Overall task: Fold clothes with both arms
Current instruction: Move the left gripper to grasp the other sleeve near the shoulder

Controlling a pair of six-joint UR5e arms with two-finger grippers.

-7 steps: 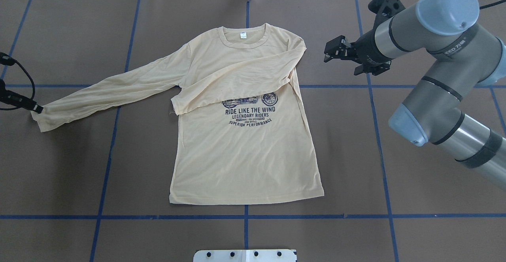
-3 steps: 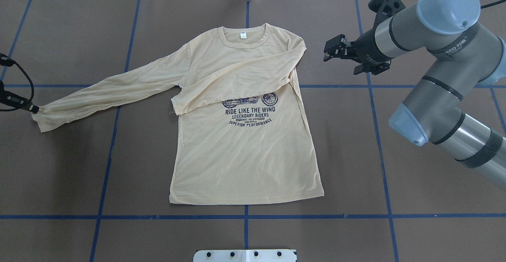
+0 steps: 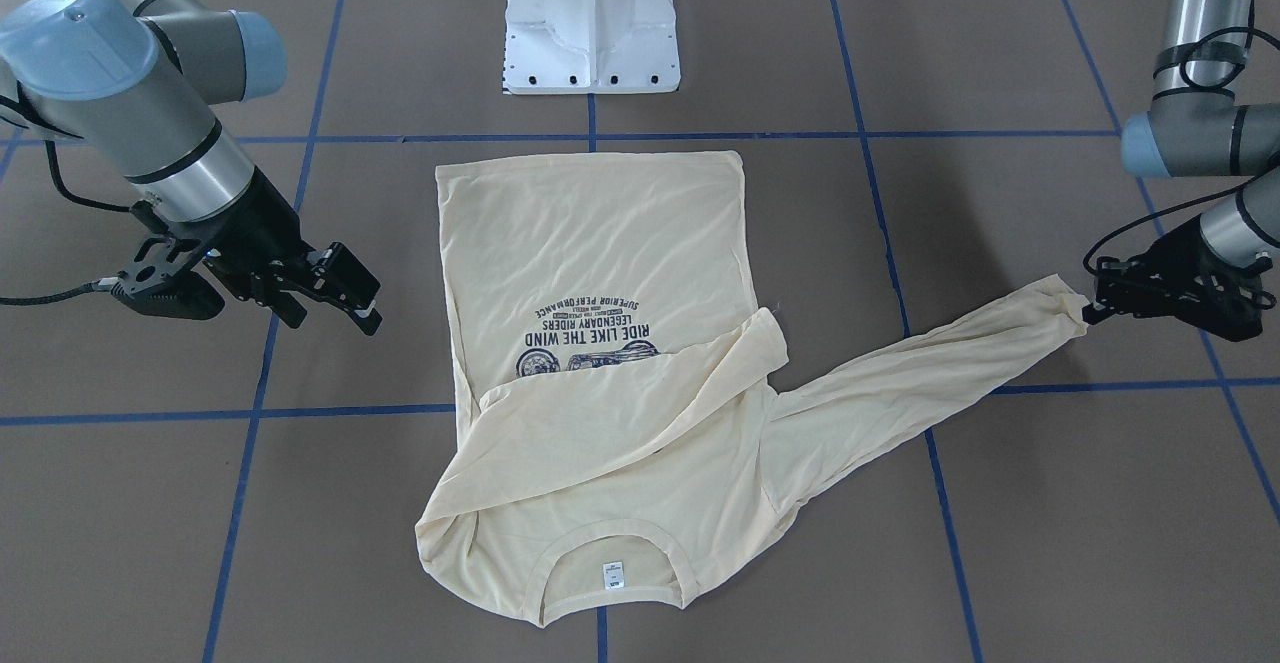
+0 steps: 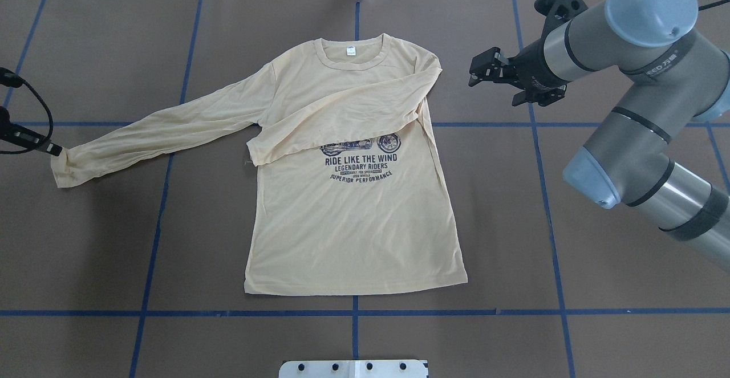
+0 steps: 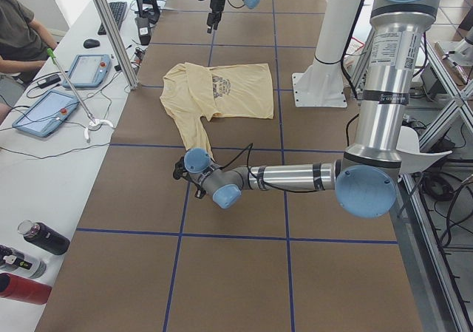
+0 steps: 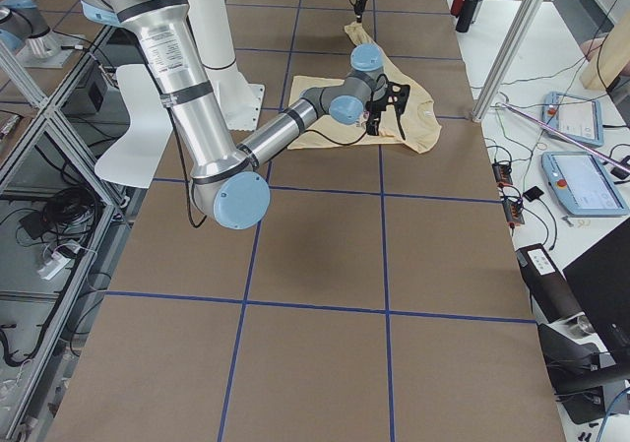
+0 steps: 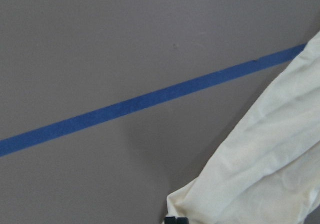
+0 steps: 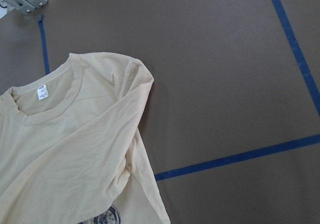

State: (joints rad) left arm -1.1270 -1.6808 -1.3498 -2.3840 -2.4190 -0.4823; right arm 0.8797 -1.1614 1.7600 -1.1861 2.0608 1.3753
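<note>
In the front-facing view, one shirt (image 3: 600, 243) is lying flat on the table (image 3: 1000, 543). Its folded sleeve (image 3: 620, 393) is crossing the chest, and its free sleeve (image 3: 920, 373) is stretching sideways to the left claw (image 3: 1092, 305), which is pinching the cuff (image 3: 1062, 298). The right claw (image 3: 358, 295) is hanging with jaws apart off the shirt's opposite side, touching nothing. In the overhead view, the free sleeve's long axis is running from the left claw (image 4: 55, 151) toward the table's middle. The body is therefore lying straight along the sleeve from that claw, so the left of the two arms looks the nearer one for carrying it over. The right claw (image 4: 478, 73) is hovering near the far shoulder, apart from it. The left wrist view is showing the bunched cuff, a length of the sleeve and the claw's fingertips beside a blue tape line (image 7: 150, 102). The right wrist view is showing the collar (image 8: 50, 114) and shoulder, no claw.
</note>
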